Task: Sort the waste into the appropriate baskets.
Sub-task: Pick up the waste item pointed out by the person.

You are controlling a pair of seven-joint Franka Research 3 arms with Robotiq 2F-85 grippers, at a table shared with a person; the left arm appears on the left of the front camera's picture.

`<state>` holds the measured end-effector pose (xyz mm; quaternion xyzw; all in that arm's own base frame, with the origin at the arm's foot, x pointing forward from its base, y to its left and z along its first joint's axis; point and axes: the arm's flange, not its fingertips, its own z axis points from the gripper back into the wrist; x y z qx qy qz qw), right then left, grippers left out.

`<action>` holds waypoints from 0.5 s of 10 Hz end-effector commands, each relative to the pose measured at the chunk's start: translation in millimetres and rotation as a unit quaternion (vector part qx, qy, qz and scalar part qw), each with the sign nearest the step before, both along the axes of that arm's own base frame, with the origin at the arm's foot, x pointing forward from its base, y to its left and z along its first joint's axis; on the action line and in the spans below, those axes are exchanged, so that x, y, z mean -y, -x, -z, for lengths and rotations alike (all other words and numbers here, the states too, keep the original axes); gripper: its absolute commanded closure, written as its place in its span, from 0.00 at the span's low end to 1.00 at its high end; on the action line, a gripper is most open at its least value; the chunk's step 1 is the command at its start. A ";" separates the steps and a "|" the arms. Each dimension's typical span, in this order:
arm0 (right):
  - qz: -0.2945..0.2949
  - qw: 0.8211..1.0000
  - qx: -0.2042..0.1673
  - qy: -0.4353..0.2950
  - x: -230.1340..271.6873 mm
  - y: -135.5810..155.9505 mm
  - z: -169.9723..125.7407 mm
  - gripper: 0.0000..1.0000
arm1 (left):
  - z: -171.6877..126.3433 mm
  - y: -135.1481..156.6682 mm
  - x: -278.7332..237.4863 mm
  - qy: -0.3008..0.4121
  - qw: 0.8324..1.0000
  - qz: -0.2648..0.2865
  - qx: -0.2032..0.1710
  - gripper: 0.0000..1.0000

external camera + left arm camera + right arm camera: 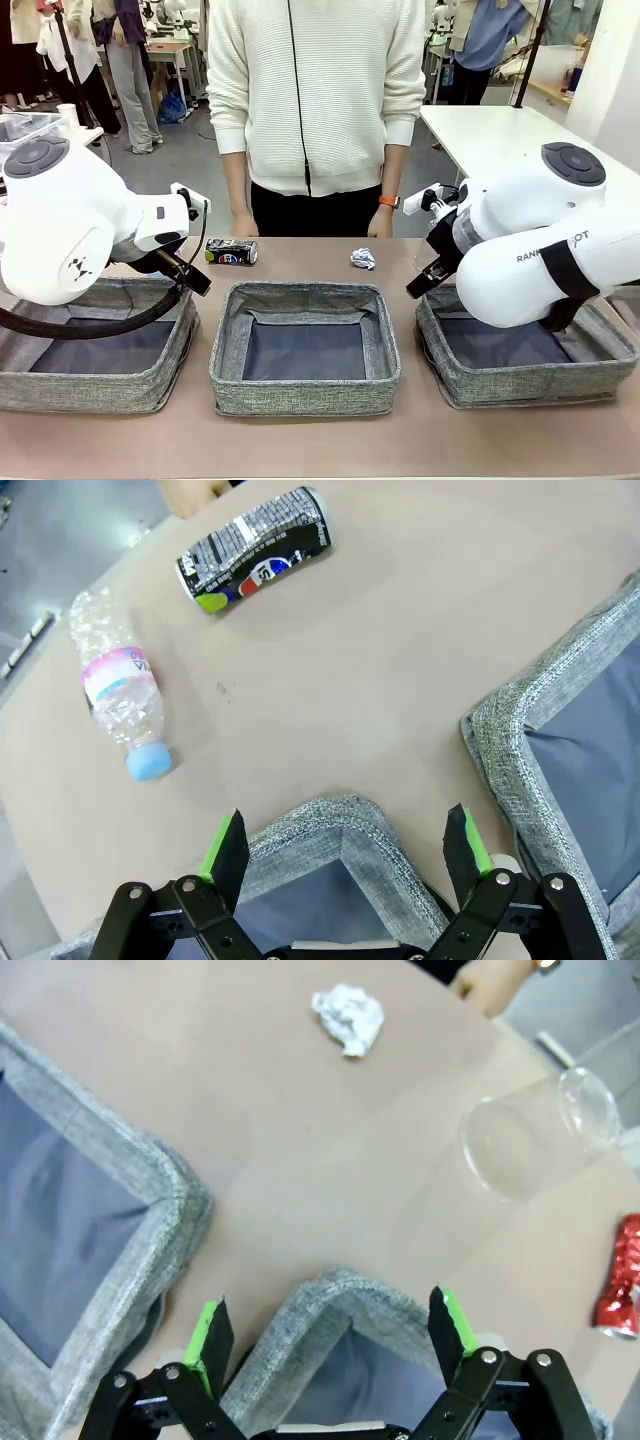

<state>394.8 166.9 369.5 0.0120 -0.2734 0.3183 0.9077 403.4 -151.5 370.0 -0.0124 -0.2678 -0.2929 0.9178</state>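
Waste is lying on the tan table (pixel 320 450), all of it beyond the baskets. The dark blue-black drink can (pixel 231 252) is lying on its side past the gap between the left and middle baskets. Left of it, a crumpled clear plastic bottle (pixel 118 685) with a pink label and blue cap is lying flat. The crumpled white paper ball (pixel 363 259) is sitting just beyond the middle basket's far right corner. Right of the ball, a clear plastic cup (pixel 530 1140) is lying on its side, and a crushed red drink can (pixel 622 1280) is lying further right.

Three square grey woven fabric baskets are standing in a row along the near side: left basket (pixel 60 395), middle basket (pixel 300 398), right basket (pixel 540 388).

The left gripper (pixel 345 830) is hovering over the left basket's far right corner, jaws standing wide apart, gripping nothing. The right gripper (pixel 328 1312) is hovering over the right basket's far left corner, likewise spread wide and holding nothing.

A person in a white knit sweater (pixel 320 90) is standing at the far edge.
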 end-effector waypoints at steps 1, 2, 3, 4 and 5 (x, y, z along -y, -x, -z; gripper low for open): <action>0.000 1.000 0.000 0.000 0.1 0.0 -0.5 0.00 | 0.0 0.0 0.0 0.000 1.000 0.000 0.000 0.00; 0.000 1.000 0.000 0.000 0.1 0.0 -0.5 0.00 | 0.0 0.0 0.0 0.000 1.000 0.000 0.000 0.00; 0.000 1.000 0.000 0.000 0.1 0.0 -0.5 0.00 | 0.0 0.0 0.0 0.000 1.000 0.000 0.000 0.00; 0.000 1.000 0.000 0.000 0.0 0.0 0.0 0.00 | 0.0 0.0 0.0 0.000 1.000 0.000 0.000 0.00; -0.015 1.000 -0.007 0.002 0.3 -0.1 -16.3 0.00 | -22.9 2.9 1.4 -0.023 1.000 0.014 -0.011 0.00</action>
